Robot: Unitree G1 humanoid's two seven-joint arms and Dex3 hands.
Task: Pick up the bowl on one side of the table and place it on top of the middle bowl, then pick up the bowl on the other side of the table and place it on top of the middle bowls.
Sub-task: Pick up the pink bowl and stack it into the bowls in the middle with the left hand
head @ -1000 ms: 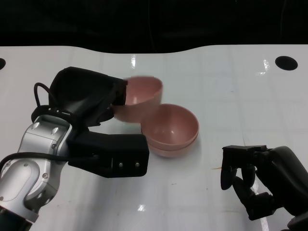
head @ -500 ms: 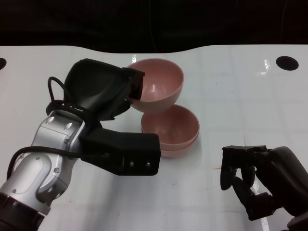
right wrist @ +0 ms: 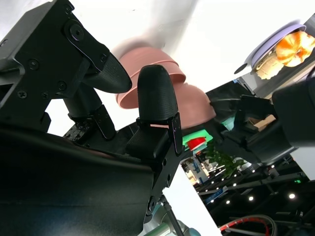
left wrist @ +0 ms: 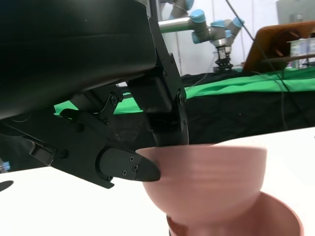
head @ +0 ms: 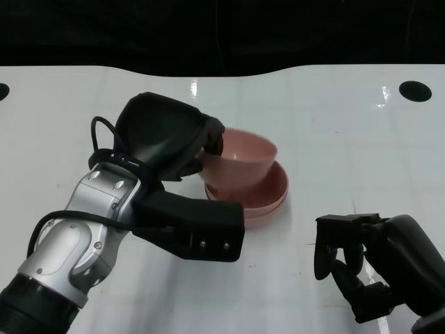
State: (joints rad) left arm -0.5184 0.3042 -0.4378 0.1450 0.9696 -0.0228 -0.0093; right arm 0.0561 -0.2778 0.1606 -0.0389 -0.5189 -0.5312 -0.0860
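My left hand (head: pixel 170 136) grips a pink bowl (head: pixel 243 156) by its near rim. The bowl is upright, and its base sits down inside the middle pink bowl (head: pixel 276 195) at the table's centre. In the left wrist view, my fingers (left wrist: pixel 130 167) pinch the rim of the blurred held bowl (left wrist: pixel 206 179), with the middle bowl (left wrist: pixel 283 219) under it. My right hand (head: pixel 375 268) hovers low at the front right, apart from the bowls, its fingers bent and holding nothing. The right wrist view shows the pink bowls (right wrist: pixel 194 105) beyond its fingers (right wrist: pixel 155 93).
The white table (head: pixel 348 139) ends at a curved back edge against a black backdrop. A dark hole (head: pixel 415 90) sits at the back right and another at the far left edge. Green cloth (left wrist: pixel 256 86) and a robot arm (left wrist: pixel 206 27) stand beyond the table.
My left hand has carried the pink bowl right, over the middle bowl. My right hand has barely moved.
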